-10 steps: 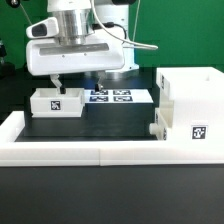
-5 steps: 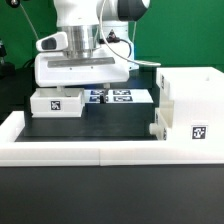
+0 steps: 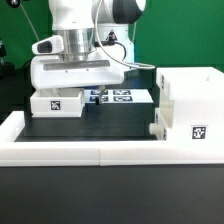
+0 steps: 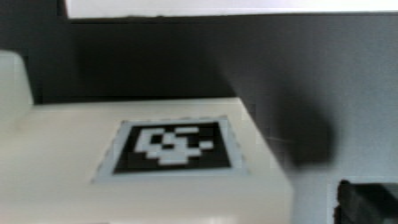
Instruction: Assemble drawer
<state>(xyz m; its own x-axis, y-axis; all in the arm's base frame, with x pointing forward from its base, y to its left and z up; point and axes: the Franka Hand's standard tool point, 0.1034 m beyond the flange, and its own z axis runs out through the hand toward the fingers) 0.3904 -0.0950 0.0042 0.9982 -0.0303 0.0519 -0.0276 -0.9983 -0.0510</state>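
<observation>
A small white tray (image 3: 57, 103) with a black-and-white tag lies at the exterior view's left on the black table. My gripper (image 3: 72, 90) hangs low right over and behind it, one dark fingertip showing between the tray and the marker board. In the wrist view the tray's tagged white face (image 4: 173, 147) fills the middle, blurred, and one dark finger (image 4: 370, 203) shows far off to the side, so the jaws stand wide apart with nothing held. The tall white housing (image 3: 190, 100) stands at the exterior view's right, with a small white part (image 3: 156, 130) against its side.
The marker board (image 3: 122, 96) lies flat behind the tray, between it and the housing. Low white rails (image 3: 90, 150) edge the table at the front and left. A white rail (image 4: 231, 8) also shows in the wrist view.
The hand has moved down. The tray and housing have not moved.
</observation>
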